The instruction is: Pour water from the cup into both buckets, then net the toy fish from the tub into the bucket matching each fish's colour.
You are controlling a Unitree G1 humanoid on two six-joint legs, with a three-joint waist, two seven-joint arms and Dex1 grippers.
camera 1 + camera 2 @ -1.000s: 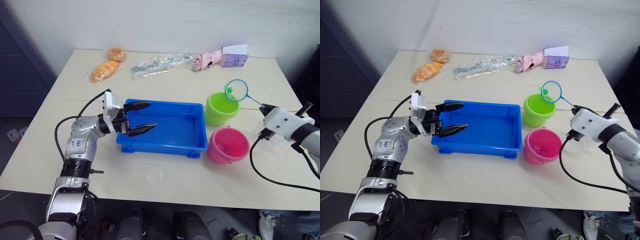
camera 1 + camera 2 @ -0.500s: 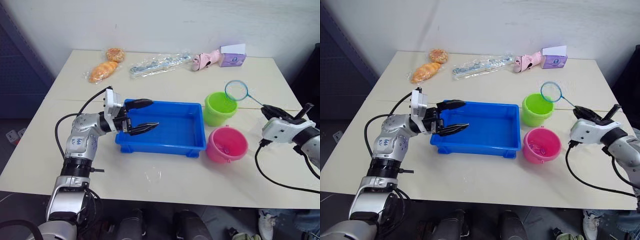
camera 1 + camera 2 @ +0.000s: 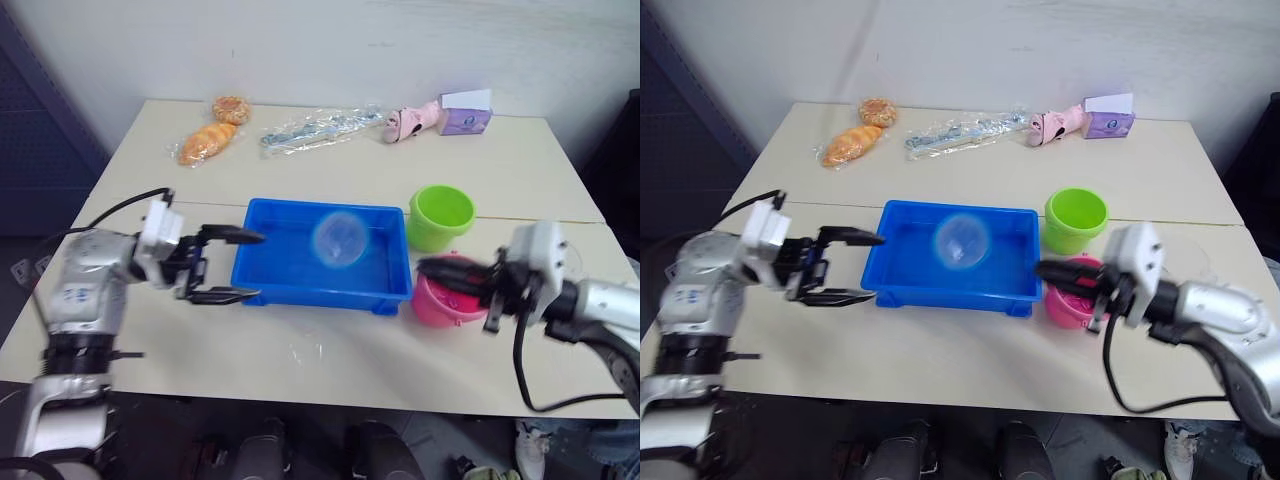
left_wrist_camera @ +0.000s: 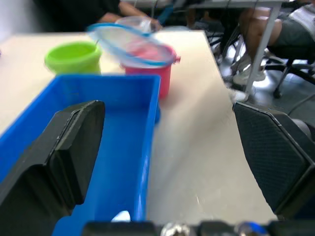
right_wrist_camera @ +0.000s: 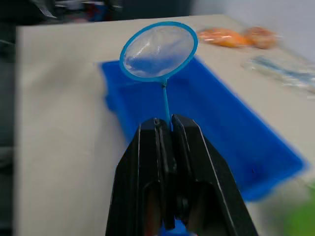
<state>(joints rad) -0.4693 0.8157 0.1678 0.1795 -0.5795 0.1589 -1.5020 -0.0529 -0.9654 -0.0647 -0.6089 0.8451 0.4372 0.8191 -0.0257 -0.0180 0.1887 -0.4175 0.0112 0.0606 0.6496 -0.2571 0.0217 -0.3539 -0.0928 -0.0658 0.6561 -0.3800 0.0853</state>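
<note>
We see the tub (image 3: pixel 322 256) mid-table with no fish visible in it, so netting looks nearly finished. The green bucket (image 3: pixel 441 216) and pink bucket (image 3: pixel 438 297) stand just beside its right end. Our right gripper (image 5: pixel 167 129) is clamped on the net (image 5: pixel 158 50) above the tub, while our left gripper (image 3: pixel 222 265) moves, spread apart, away from its left end.

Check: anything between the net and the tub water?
Nothing visible. The net, held by the right gripper, hangs over the open blue tub. The left gripper moves away, open, outside the tub's end.
</note>
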